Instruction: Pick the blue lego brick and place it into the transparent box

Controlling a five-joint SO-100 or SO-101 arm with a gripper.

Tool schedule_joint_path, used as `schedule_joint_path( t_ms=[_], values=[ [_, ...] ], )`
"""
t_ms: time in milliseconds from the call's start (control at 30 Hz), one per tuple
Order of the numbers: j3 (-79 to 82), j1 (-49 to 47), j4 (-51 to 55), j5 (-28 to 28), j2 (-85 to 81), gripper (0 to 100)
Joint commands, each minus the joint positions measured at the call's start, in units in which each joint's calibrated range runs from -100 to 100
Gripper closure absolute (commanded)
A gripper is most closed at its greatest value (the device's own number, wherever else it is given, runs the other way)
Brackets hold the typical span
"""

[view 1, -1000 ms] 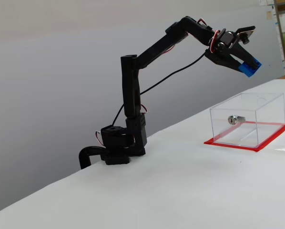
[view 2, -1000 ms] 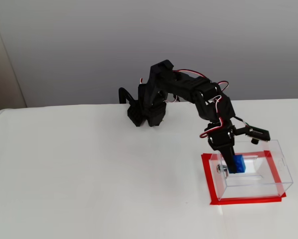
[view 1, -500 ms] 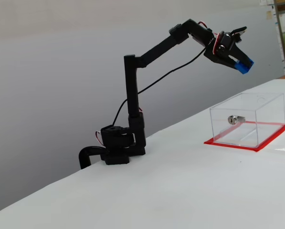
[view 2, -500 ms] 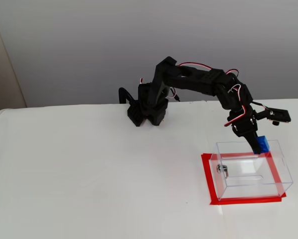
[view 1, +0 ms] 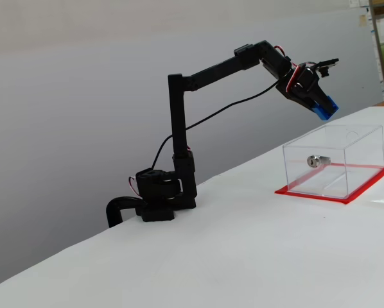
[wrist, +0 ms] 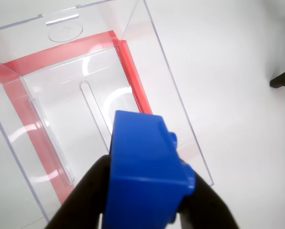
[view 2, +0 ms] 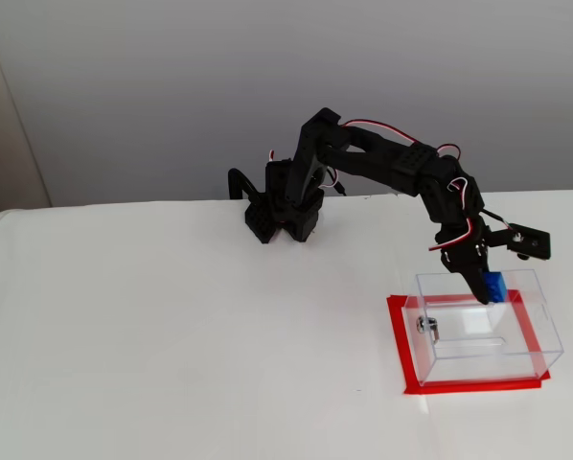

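My gripper (wrist: 149,210) is shut on the blue lego brick (wrist: 147,171) and holds it in the air above the open top of the transparent box (wrist: 85,95). In a fixed view the brick (view 1: 325,108) hangs above the box (view 1: 333,160), which stands on a red base and has a silver lock piece (view 1: 317,160) on its near wall. In another fixed view the brick (view 2: 492,287) is over the far edge of the box (view 2: 483,331). The box holds nothing else.
The arm's base (view 1: 160,199) stands on the white table at the back. A small black part (wrist: 283,78) shows at the right edge of the wrist view. The table edge runs behind the base in both fixed views.
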Motion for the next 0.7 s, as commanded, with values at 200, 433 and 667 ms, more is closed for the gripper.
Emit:
schedule_joint_path(
  t_ms=[200,433,667],
  values=[
    [-0.26,0.35,-0.91,-0.63,-2.78,87],
    [-0.35,0.43,-0.91,-0.16,-2.78,75],
    [-0.35,0.43,-0.91,-0.16,-2.78,75]
  ],
)
